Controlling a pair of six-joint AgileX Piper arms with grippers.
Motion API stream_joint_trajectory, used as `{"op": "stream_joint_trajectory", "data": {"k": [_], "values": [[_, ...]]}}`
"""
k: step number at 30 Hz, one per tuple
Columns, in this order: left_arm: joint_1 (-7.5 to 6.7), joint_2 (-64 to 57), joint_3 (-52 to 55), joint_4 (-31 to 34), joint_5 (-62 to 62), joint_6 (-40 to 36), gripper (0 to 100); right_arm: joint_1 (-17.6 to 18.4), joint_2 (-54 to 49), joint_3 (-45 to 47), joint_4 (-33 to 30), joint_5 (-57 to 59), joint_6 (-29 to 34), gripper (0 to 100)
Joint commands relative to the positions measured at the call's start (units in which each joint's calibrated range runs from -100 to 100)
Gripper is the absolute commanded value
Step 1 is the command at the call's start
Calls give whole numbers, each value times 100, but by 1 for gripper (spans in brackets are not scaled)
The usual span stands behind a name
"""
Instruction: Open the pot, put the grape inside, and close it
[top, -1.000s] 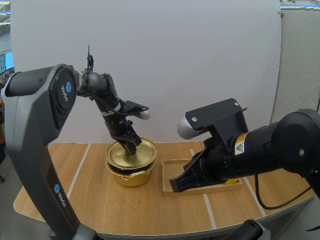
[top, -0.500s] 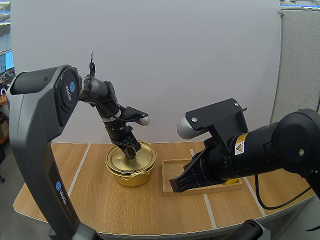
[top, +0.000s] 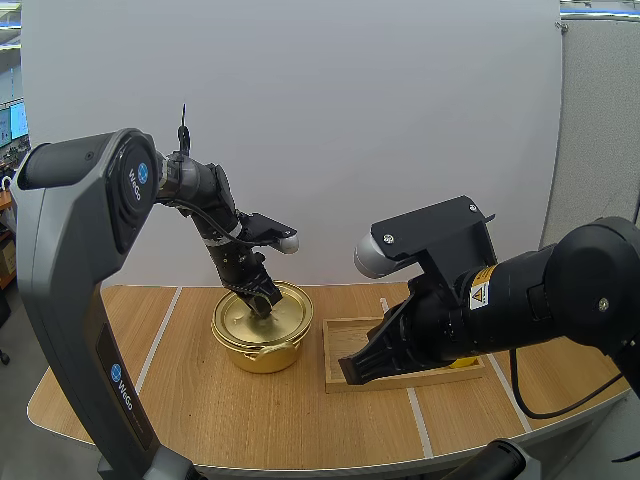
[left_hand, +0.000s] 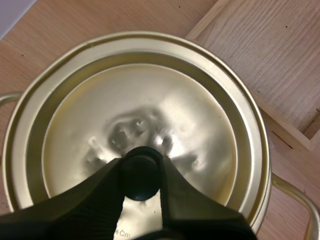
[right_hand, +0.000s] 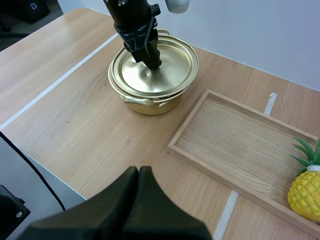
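Note:
A gold pot (top: 262, 352) stands on the table's left half with its gold lid (top: 287, 303) resting slightly tilted on the rim. My left gripper (top: 263, 305) comes down onto the lid's centre. In the left wrist view its fingers pinch the black knob (left_hand: 141, 170) of the lid (left_hand: 150, 110). My right gripper (top: 350, 372) hangs shut and holding nothing above the front of the wooden tray (top: 343, 338). In the right wrist view its fingers (right_hand: 131, 182) lie together as one dark wedge, with the pot (right_hand: 150, 102) and the left gripper (right_hand: 152, 62) farther off.
The wooden tray (right_hand: 240, 145) lies right of the pot, with a toy pineapple (right_hand: 306, 192) in its near right corner. White tape lines cross the tabletop. Bare wood stretches in front of the pot toward the table's front edge.
The lid was tilted and slightly raised over the pot one second ago. My left gripper has lowered it, and it now sits slightly tilted on the rim. The right arm has stayed still.

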Motion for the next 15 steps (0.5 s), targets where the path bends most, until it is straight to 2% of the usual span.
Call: {"op": "stream_joint_trajectory", "data": {"k": [1, 15], "values": [[-11, 53, 143, 113, 842, 43, 0, -19, -43, 20, -23, -72, 7, 0], [-11, 38, 131, 303, 1475, 43, 0, -19, -43, 20, -23, -72, 7, 0]]}}
